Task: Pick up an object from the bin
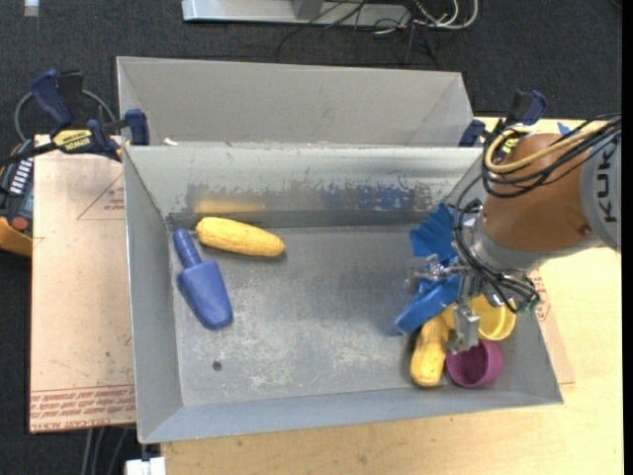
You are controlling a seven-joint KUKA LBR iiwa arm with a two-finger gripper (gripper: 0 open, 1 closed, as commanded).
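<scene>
Gripper first: mine (457, 332) hung low at the right end of the grey bin (297, 364), just to the upper left of the one purple cup (475, 366), which I took as my marker. Whether it was open or closed I could not tell, since my orange-brown wrist and its cables covered much of it.

At least four things crowded there. The purple cup sat near the bin's front right corner. One yellow banana-shaped piece (427, 359) lay touching the purple cup's left side. One yellow cup (495, 322) sat just behind the purple cup, partly under my wrist. One flat blue piece (420, 308) lay to the purple cup's upper left, against the banana-shaped piece's far end. More blue (435, 234) showed farther back from the purple cup, and I could not tell whether it was the same piece or a second. My gripper was between the banana-shaped piece and the yellow cup.

Well to the left of the purple cup, across bare floor, lay two more things: one yellow corn cob (240, 237) and, close beside it, one blue scoop (202, 285).
</scene>
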